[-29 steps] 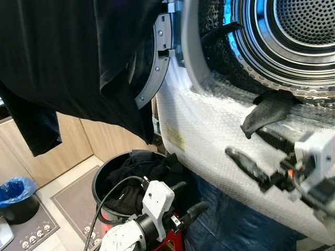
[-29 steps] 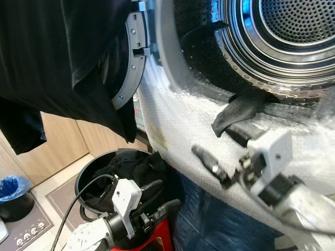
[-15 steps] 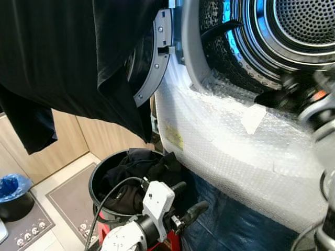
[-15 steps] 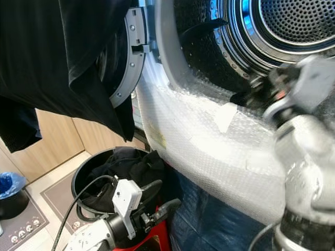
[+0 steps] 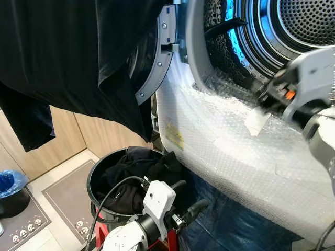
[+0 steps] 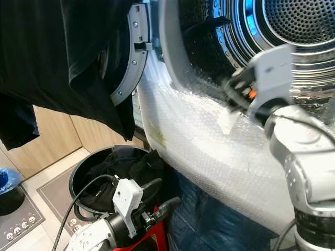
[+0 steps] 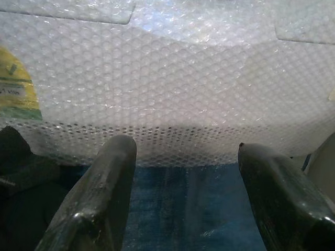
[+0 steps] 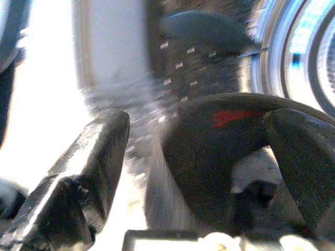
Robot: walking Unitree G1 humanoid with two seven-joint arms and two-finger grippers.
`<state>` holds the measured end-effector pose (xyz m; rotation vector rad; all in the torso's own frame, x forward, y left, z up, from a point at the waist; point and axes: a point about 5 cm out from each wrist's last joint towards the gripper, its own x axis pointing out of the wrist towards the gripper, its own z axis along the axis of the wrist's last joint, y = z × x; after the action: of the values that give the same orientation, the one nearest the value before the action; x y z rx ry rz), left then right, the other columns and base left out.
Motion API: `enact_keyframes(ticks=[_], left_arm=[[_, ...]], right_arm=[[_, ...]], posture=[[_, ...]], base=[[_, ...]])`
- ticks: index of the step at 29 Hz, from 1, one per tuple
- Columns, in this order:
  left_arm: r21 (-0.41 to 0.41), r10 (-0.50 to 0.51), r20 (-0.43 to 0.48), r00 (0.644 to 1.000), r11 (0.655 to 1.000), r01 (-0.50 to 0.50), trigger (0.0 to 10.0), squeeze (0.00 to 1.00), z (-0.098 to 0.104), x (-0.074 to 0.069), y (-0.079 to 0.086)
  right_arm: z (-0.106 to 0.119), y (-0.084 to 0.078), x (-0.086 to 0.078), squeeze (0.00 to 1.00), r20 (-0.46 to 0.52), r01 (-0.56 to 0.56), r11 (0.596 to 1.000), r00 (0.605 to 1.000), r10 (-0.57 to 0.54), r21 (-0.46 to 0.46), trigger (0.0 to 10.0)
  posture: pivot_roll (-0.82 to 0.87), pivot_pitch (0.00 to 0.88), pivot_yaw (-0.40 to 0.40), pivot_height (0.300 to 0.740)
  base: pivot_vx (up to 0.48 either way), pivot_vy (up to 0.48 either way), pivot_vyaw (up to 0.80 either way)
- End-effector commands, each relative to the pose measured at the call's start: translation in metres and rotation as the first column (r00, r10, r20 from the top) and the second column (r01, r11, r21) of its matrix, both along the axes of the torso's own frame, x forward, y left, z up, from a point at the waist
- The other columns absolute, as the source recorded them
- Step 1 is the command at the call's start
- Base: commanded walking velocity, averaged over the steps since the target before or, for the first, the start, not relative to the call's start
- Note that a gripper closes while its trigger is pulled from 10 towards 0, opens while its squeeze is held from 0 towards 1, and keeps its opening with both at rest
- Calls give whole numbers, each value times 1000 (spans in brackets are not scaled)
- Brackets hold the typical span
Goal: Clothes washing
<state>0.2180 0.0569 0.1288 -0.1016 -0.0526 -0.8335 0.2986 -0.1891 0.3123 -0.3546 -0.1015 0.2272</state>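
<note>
Hanging garment: black cloth [image 5: 78, 57] draped over open washer door [image 5: 157, 63].
Drum [image 5: 293, 26]: open, lower front wrapped in bubble wrap [image 5: 225, 151].
Laundry bucket [image 5: 102, 172]: on floor, holds dark clothes [image 5: 138, 167].
Right claw [image 8: 199, 151]: at drum mouth, fingers spread wide.
Left claw [image 7: 183, 183]: low beside bucket, fingers apart, empty.

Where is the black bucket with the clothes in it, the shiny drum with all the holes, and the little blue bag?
black bucket [image 5: 93, 180]: left eye view, on its left rim.
shiny drum [image 5: 309, 21]: left eye view, on its holed back wall.
blue bag [image 5: 5, 180]: left eye view, on the crumpled blue plastic.
</note>
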Motion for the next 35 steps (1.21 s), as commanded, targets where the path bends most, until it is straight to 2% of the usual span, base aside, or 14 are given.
enact_keyframes(ticks=[1,9,11,14,15,16,18,19,20,22,26,31,32,35], left_arm=[[-5,14,3,1000,1000,-14,10000,0,0,1,1],[-6,12,7,1000,1000,-11,10000,0,0,1,0],[-7,12,6,1000,1000,-12,10000,0,0,1,0],[-8,14,5,1000,1000,-14,10000,0,0,1,0],[-8,16,5,1000,1000,-16,10000,0,0,1,1],[-5,18,6,1000,1000,-18,10000,0,0,1,1],[-4,25,7,1000,1000,-25,10000,0,0,2,3],[6,38,16,999,999,-38,10000,0,0,4,5],[6,38,16,999,999,-38,10000,0,0,4,5],[14,56,30,998,998,-56,10000,0,0,7,7],[48,126,45,991,991,-128,10000,0,-1,15,15],[83,238,61,969,967,-243,10000,0,-2,25,31],[83,238,61,969,967,-243,10000,0,-2,25,31],[118,339,90,937,930,-348,10000,0,-1,33,43]], right_arm=[[1,1,-5,0,-23,-36,999,999,35,-25,10000],[-10,-17,-12,0,-198,-51,994,980,31,-96,10000],[-6,-21,-20,0,-185,-93,993,979,79,-67,10000],[-1,-21,-26,0,-132,-152,988,980,147,-30,10000],[4,-20,-28,0,-79,-183,983,980,184,21,10000],[11,-19,-32,0,-14,-243,963,969,246,118,10000],[16,-15,-38,0,78,-319,936,947,311,151,10000],[13,-11,-45,0,113,-385,907,922,371,169,10000],[13,-11,-45,0,113,-385,907,922,371,169,10000],[5,-3,-53,0,128,-456,872,889,439,179,10000],[-21,7,-65,0,76,-563,806,826,559,183,10000],[-54,-2,-74,0,63,-564,798,823,565,215,10000],[-54,-2,-74,0,63,-564,798,823,565,215,10000],[-73,-6,-78,0,17,-568,783,812,584,251,10000]], posture=[[-81,0,-34,740],[-88,0,-33,740],[-87,0,-33,740],[-88,0,-32,740],[-88,0,-32,740],[-91,0,-28,740],[-95,0,-26,740],[-95,0,-21,740],[-95,0,-21,740],[-98,0,-14,740],[-95,0,-7,740],[-83,0,3,740],[-83,0,3,740],[-80,0,5,740]], base=[[0,0,0],[0,0,0],[0,0,0],[0,0,0],[0,0,0],[0,0,0],[0,0,0],[0,0,0],[0,0,0],[0,0,0],[0,0,0],[0,0,0],[0,0,0],[0,0,0]])
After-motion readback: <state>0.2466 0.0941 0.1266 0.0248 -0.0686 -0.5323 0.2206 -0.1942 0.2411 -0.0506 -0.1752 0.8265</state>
